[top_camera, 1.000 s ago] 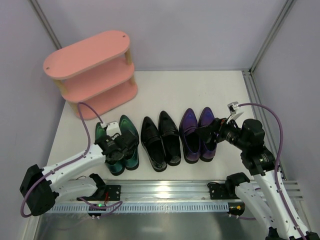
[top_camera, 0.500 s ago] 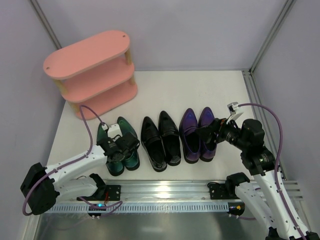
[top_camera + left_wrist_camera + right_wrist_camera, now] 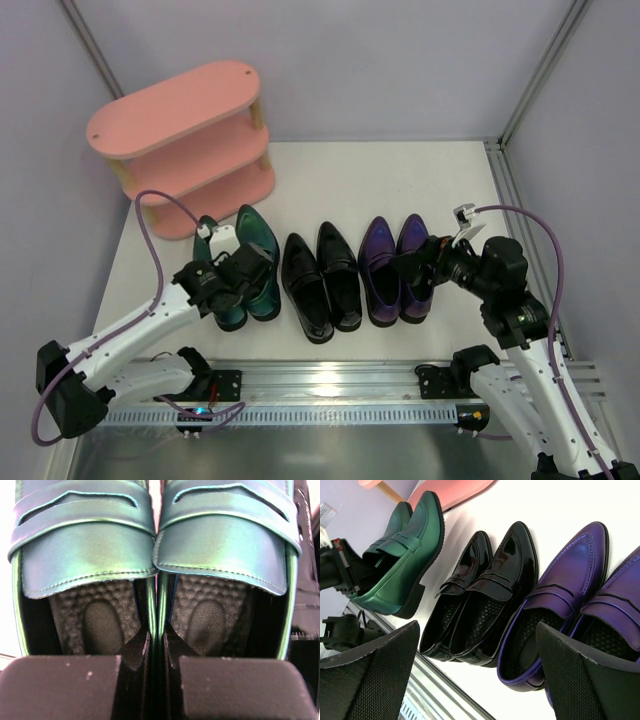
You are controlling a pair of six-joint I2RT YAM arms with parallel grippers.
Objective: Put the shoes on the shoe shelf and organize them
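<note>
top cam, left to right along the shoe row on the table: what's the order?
teal-green pair → black pair → purple pair

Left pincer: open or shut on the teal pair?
Shut: the left pincer has one finger inside each teal shoe, clamping their touching inner walls between them.

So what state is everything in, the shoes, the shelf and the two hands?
Teal pair: pinched together by the left hand, one finger in each shoe.
Black pair: side by side on the table.
Purple pair: on the table, ungripped.
Pink shelf: upright, top board bare.
Left hand: shut on the teal pair.
Right hand: open, at the purple pair.
</note>
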